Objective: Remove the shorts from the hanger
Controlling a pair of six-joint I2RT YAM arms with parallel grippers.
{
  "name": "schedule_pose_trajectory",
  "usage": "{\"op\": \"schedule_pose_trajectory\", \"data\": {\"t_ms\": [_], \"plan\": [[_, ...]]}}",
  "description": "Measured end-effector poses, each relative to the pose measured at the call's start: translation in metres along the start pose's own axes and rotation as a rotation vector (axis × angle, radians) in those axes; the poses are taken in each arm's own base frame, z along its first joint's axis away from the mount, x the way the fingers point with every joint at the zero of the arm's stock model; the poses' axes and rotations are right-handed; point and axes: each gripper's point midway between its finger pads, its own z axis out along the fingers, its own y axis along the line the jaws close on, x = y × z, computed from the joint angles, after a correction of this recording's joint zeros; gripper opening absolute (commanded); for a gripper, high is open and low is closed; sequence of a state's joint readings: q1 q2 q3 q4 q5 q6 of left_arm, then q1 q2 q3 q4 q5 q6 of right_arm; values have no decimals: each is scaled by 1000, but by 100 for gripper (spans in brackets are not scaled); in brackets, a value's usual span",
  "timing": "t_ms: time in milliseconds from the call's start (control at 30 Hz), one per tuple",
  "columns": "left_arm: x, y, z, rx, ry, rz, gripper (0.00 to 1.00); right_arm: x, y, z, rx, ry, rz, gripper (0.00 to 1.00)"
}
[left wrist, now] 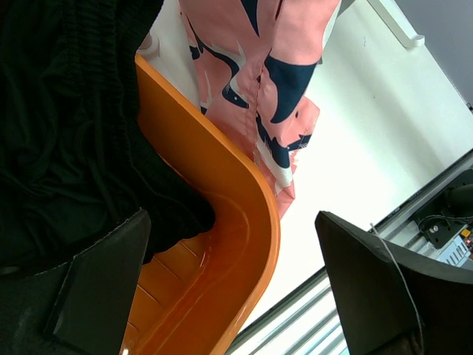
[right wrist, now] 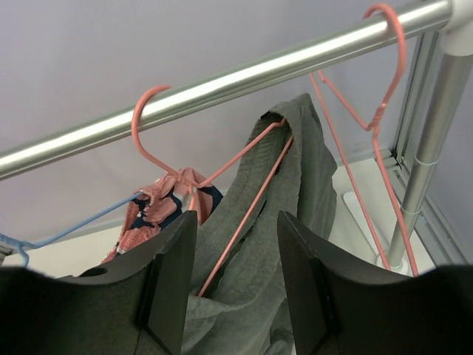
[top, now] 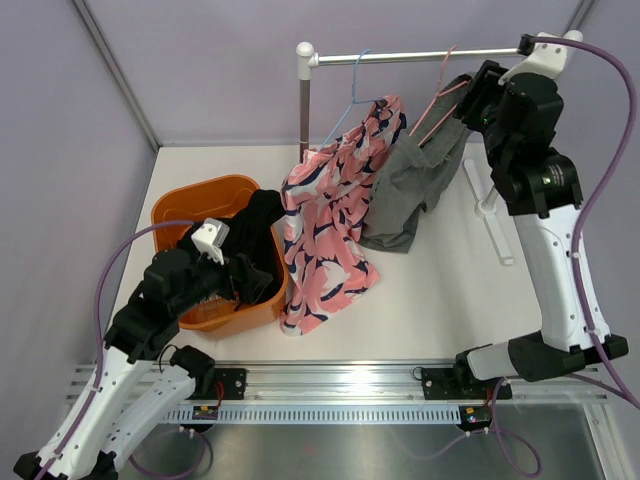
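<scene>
Grey shorts (top: 410, 190) hang from a pink wire hanger (top: 440, 95) on the metal rail (top: 420, 56). In the right wrist view the grey shorts (right wrist: 295, 192) drape over the pink hanger (right wrist: 134, 122). My right gripper (right wrist: 236, 222) is open, with its fingers still short of the shorts' upper fabric and the hanger. In the top view it (top: 462, 105) is near the top of the shorts, just under the rail. My left gripper (left wrist: 233, 222) is open and empty over the rim of the orange basket (left wrist: 244, 192). It also shows in the top view (top: 240, 272).
Pink patterned shorts (top: 330, 220) hang on a blue hanger (top: 355, 85) left of the grey shorts. A black garment (top: 262, 230) lies in the orange basket (top: 200, 195). A second, empty pink hanger (right wrist: 384, 111) hangs near the rail's right post. The rack's white foot (top: 490, 205) lies on the table.
</scene>
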State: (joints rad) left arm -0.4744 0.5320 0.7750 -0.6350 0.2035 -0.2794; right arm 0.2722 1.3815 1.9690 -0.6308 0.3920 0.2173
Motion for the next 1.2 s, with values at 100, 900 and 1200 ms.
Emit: {"op": "schedule_pose_trajectory", "data": {"t_ms": [100, 900, 1200], "plan": [[0, 0, 0, -2, 0, 0, 99, 19, 10, 17, 9, 34, -14, 60], [1, 3, 3, -13, 11, -3, 99, 78, 30, 110, 146, 42, 8, 65], [1, 3, 3, -13, 11, -3, 99, 92, 31, 121, 160, 66, -13, 55]]}}
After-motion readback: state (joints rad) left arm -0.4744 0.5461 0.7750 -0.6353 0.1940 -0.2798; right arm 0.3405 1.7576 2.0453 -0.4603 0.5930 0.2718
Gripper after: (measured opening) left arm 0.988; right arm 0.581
